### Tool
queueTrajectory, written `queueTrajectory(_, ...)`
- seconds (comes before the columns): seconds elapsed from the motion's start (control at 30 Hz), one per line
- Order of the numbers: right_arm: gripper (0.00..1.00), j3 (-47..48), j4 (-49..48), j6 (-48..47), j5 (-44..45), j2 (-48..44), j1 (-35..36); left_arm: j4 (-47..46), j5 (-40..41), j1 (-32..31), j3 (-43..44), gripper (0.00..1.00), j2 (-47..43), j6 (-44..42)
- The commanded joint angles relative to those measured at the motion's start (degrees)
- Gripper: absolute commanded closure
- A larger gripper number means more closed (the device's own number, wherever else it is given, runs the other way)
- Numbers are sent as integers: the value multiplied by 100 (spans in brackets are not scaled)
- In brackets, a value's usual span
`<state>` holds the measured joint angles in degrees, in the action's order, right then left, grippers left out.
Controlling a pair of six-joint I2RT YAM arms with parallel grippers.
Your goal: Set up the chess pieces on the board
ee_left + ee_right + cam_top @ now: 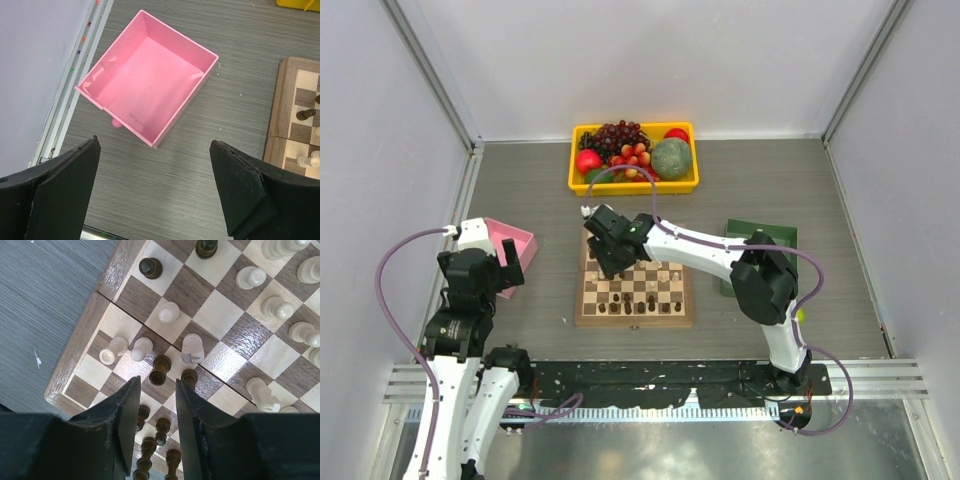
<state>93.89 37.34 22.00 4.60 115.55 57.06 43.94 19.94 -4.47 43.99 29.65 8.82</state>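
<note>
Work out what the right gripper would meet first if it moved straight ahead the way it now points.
Probably the dark brown chess piece standing just ahead between the right gripper's jaws, then the board beneath it; depth is hard to judge.

Bench: grey wood-grain surface, enclosed by white walls on three sides.

Yellow tray: stands at the far edge, near the centre. It holds dark grapes, a red apple, a green melon and small red-orange fruits.

Pink tray: square and open-topped, on the left of the bench, set askew to the grain. A small pink knob sits on one outer wall.

Green tray: on the right of the bench, partly hidden.
</note>
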Motion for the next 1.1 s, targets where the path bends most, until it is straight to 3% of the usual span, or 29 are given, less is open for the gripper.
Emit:
queueTrajectory(0.0, 60, 244, -104, -3, 102, 20, 7, -211, -8, 25, 5, 1, 50, 41)
queueTrajectory(0.7, 66, 385, -69, -91, 94, 275, 7, -211, 1, 16, 13, 1, 58, 32)
queueTrajectory(1.07, 76, 367, -43, -126, 85, 240, 7, -211, 1, 25, 5, 1, 41, 32)
